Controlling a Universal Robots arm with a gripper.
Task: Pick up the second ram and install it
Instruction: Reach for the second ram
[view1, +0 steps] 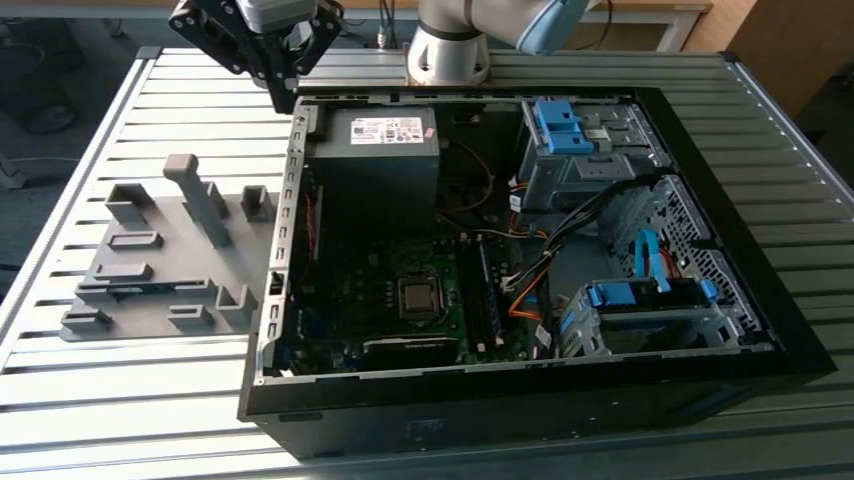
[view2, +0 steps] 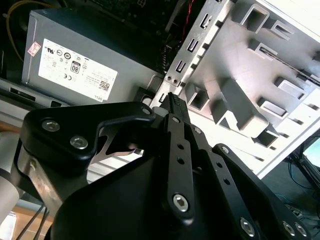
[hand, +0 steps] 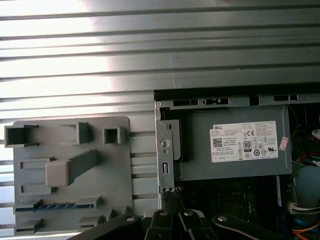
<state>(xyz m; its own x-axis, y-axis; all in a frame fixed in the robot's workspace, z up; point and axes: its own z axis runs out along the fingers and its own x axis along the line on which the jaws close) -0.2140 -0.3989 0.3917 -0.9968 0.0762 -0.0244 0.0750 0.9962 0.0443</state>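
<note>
Ram (hand: 55, 206) sits in grey holder (hand: 120, 165); we judge it light, stiff, fragile, best pinched by long edges mid-length. Claw (view1: 283, 100) hangs closed, empty.

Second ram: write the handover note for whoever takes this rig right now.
Gripper: shut, empty, hovering above the case corner nearest the power supply.
Ram: on edge in a slot of the grey holder, which lies on the table beside the case.
Done: nothing that shows; the ram is not yet picked up.
Left: the pick and the install.
</note>
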